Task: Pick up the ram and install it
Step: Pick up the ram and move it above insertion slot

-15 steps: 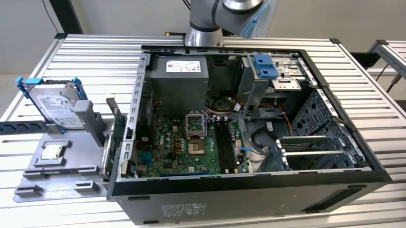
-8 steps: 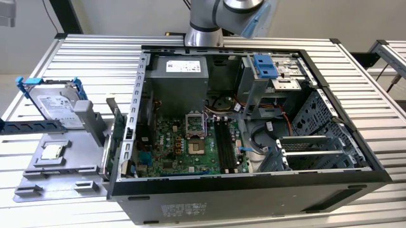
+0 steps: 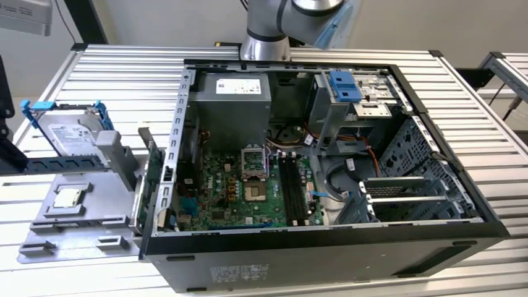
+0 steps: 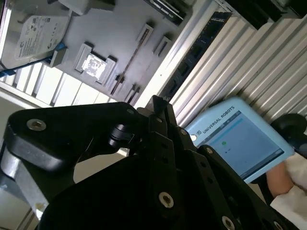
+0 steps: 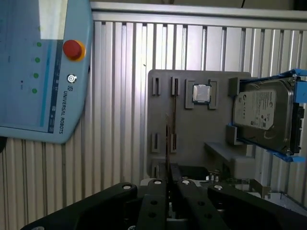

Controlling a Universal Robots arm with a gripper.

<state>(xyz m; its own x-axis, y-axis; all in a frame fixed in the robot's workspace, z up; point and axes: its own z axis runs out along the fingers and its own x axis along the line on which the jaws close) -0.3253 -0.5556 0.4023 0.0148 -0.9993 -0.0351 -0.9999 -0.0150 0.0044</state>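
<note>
While the arm hung high at the back of the exterior view, I read the scene from that view's left. On the slatted surface sat the grey tray. It carried the hard drive in its blue frame at the far end and the small square processor nearer the camera. Just beside the tray, on its right, stood the open computer case. Inside lay the motherboard with its long black slots, which looked unfilled to me. Further to the exterior view's right was the drive cage with its blue bracket.

In the second wrist view the gripper had its fingers drawn together on the ram, as far as I could judge. The ram was a blue-green stick with dark chips, reaching out from between them. In the first wrist view I saw the same stick edge-on, as a thin line over the tray. It hung above the tray, well apart from the case. I judged the pick-up done and the install wholly left, since the stick had yet to reach a slot.
</note>
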